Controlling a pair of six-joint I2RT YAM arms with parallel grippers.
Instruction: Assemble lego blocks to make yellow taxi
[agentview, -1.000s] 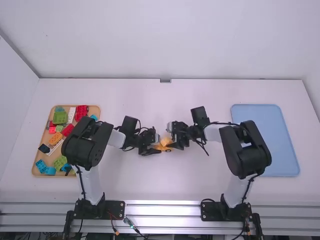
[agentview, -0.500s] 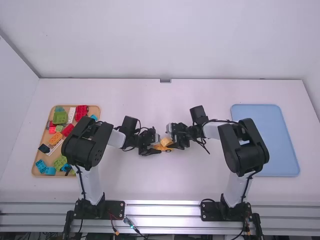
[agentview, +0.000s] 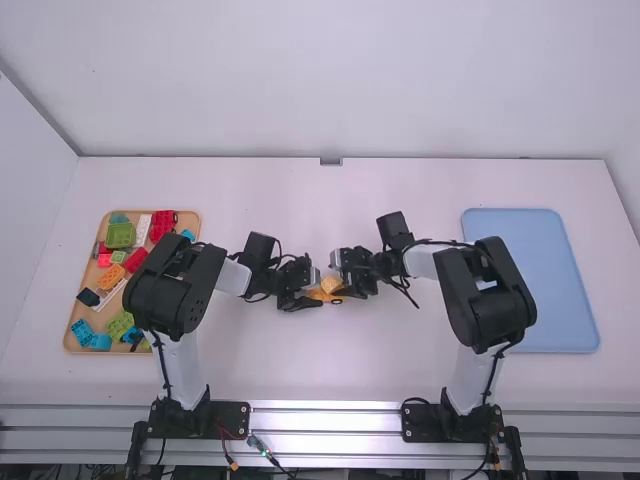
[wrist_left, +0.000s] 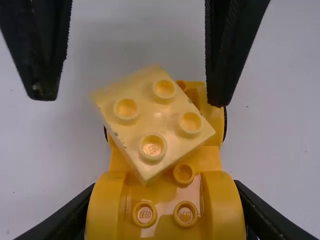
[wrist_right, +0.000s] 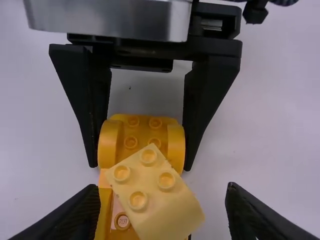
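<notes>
Taxi base (wrist_left: 106, 205) is at mid desk (agentview: 270, 370), between my two arms, orange-yellow, black wheels (wrist_left: 225, 122) showing at its sides. Can't tell if it touches the desk or sits a bit above.

Left gripper (agentview: 315, 291): clamped on the base, one finger against each rounded fender at that end. Studs show between the fenders.

Right gripper (agentview: 340, 284): closing, fingers still apart at the other end, one on either side of the pale yellow block (wrist_right: 160, 202), gap on both sides.

Block has four studs up, lies over the middle of the base, turned askew to it. Edges don't line up, so not square. Can't tell how much of its underside touches.

Rest: wooden tray (agentview: 100, 352) on the left with mixed blocks, incl. a green one (agentview: 120, 236) and an orange one (agentview: 111, 277). Blue tray (agentview: 570, 300) on the right.
</notes>
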